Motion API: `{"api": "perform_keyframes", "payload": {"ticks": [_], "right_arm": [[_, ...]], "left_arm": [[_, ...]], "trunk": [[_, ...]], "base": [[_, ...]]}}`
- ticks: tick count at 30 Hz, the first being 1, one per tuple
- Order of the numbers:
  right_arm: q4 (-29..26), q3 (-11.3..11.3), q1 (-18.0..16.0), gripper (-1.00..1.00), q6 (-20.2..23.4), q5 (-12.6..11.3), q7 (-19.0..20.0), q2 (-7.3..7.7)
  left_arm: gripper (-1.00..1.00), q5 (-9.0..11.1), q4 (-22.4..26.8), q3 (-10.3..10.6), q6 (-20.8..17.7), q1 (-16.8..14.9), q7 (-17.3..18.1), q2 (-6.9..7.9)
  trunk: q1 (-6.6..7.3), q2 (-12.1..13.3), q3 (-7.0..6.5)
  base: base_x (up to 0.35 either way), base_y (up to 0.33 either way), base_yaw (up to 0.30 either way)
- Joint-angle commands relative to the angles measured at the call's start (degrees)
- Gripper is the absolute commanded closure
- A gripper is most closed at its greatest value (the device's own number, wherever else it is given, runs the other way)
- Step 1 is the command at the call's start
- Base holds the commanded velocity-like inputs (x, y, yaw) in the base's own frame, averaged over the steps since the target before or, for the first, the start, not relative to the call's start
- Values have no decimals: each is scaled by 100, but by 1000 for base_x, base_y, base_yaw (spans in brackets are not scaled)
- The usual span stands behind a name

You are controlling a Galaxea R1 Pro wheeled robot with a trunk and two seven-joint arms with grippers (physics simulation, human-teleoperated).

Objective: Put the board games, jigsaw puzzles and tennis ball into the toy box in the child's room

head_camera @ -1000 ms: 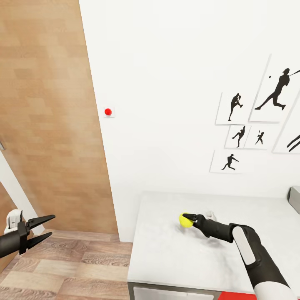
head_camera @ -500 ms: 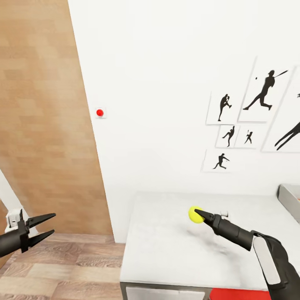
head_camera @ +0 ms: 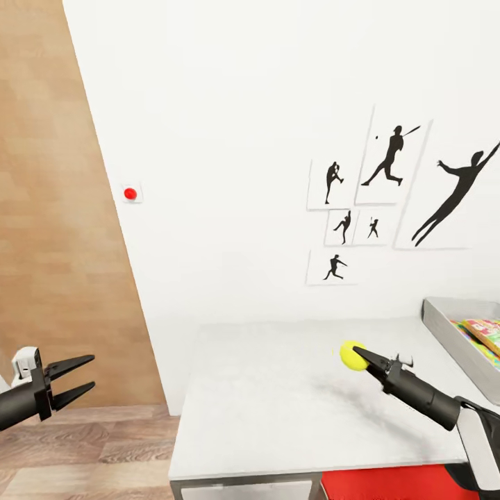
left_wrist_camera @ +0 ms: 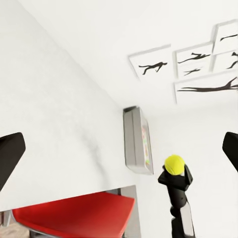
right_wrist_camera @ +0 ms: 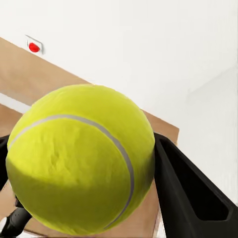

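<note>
A yellow tennis ball (head_camera: 351,355) hangs a little above the pale grey table (head_camera: 278,403), with my right gripper (head_camera: 359,356) shut on it. Up close in the right wrist view the tennis ball (right_wrist_camera: 82,161) sits between the black fingers (right_wrist_camera: 191,191). The left wrist view catches the tennis ball (left_wrist_camera: 174,163) from afar. At the table's right end stands the light grey toy box (head_camera: 455,339), with a colourful flat toy (head_camera: 485,327) lying inside it. My left gripper (head_camera: 75,378) is open and empty, out over the wooden floor to the left of the table.
A white wall with black baseball silhouette prints (head_camera: 361,201) and a red button (head_camera: 130,194) stands behind the table. A wooden door panel (head_camera: 48,243) fills the left. A red seat (head_camera: 389,485) shows under the table's front edge.
The camera has swung right, bringing the toy box into view. My right gripper has carried the tennis ball up off the table and to the right. The left gripper has kept its pose.
</note>
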State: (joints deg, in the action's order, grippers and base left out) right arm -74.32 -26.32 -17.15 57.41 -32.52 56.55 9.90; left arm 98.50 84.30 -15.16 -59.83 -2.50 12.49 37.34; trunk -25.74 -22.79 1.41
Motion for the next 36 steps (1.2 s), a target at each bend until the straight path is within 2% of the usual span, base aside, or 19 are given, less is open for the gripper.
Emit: {"api": "perform_keyframes", "payload": {"ticks": [1, 4, 7, 12, 16, 20, 22, 27, 36], "right_arm": [[-6, -70, 33, 100, 31, 5, 167, 73], [-16, -197, 95, 100, 27, 19, 532, 200], [-19, -251, 118, 100, 8, 24, 726, 246], [-21, -297, 158, 100, -199, 26, 839, 282], [-21, -504, 245, 100, -260, 33, 1155, 291], [-19, -779, 319, 100, -354, 41, 1409, 292], [-10, -881, 334, 100, -394, 48, 1473, 293], [-4, -944, 344, 100, -419, 52, 1517, 293], [30, -962, 346, 100, -423, 53, 1520, 293]], "left_arm": [[-100, -59, 2, -5, -17, -5, 59, 1], [-100, -59, 12, 3, -17, -5, 72, 1], [-100, -59, 22, 16, -17, -5, 239, 1], [-100, -89, 38, 28, -17, 2, 850, 7], [-100, -381, 51, 9, -17, -3, 1082, 9], [-100, -484, 58, 24, -17, -12, 1382, -1], [-100, -512, 59, 105, -17, -14, 1497, 2], [-100, -531, 60, 185, -17, -14, 1570, -3], [-100, -533, 67, 205, -17, -15, 1580, -24]], "trunk": [[-4, -13, 6], [-4, -13, -14], [-4, -13, -35], [-4, -13, -70], [-4, -13, -98], [-4, -13, -125], [-4, -13, -139], [-4, -13, -174], [-4, -13, -236]], "base": [[0, -104, -206], [0, -120, -206], [0, -125, -206], [0, -114, -206], [0, -95, -206], [0, -192, -206], [0, -267, -206], [0, -161, -206], [0, -55, -206]]}}
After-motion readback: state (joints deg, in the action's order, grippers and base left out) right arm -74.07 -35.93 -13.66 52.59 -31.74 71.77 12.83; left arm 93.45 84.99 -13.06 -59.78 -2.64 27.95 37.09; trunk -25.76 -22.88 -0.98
